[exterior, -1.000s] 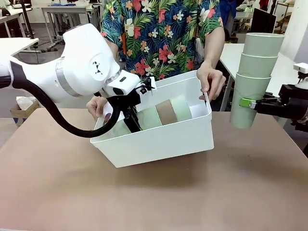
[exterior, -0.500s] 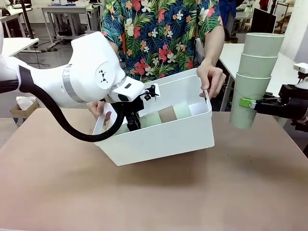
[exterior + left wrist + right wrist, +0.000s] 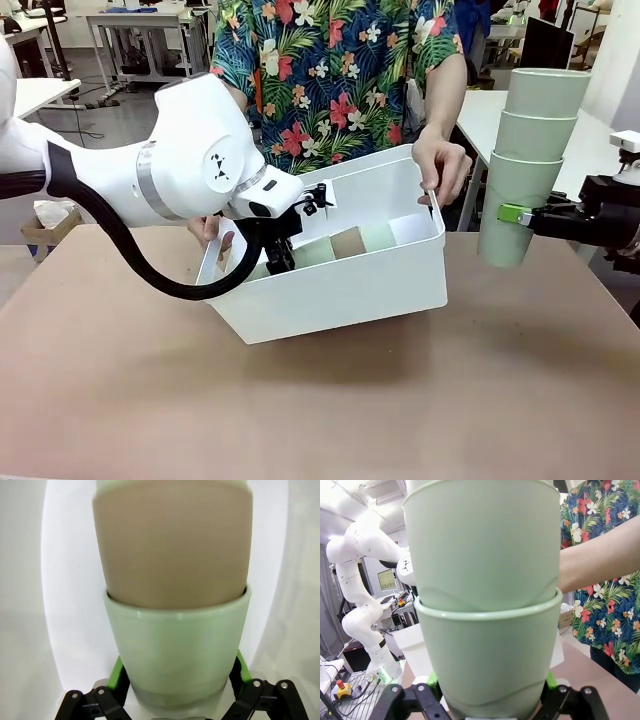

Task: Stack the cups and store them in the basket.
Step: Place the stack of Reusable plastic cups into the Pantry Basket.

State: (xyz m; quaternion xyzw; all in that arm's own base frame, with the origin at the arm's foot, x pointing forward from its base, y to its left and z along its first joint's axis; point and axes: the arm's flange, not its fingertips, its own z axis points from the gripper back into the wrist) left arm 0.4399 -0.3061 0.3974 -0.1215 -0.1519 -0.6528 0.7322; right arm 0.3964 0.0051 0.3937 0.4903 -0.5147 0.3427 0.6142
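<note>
Even, bright overhead light; the basket (image 3: 340, 290) casts a soft shadow on the near table (image 3: 320, 420). Left wrist view: its white walls glare, and the close cups (image 3: 175, 650) are slightly soft. Right wrist view: wide-angle bending at edges, ceiling lights (image 3: 375, 487) blown out.

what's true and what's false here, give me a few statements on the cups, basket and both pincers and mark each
1. The right pincer holds an upright stack of three mint cups beside the basket. True.
2. The basket rests level and untouched. False: a person's hands hold it tilted.
3. The tan cup is in the right pincer's stack. False: it lies nested in the stack inside the basket.
4. The left pincer grips the mint end cup of that lying stack. True.
</note>
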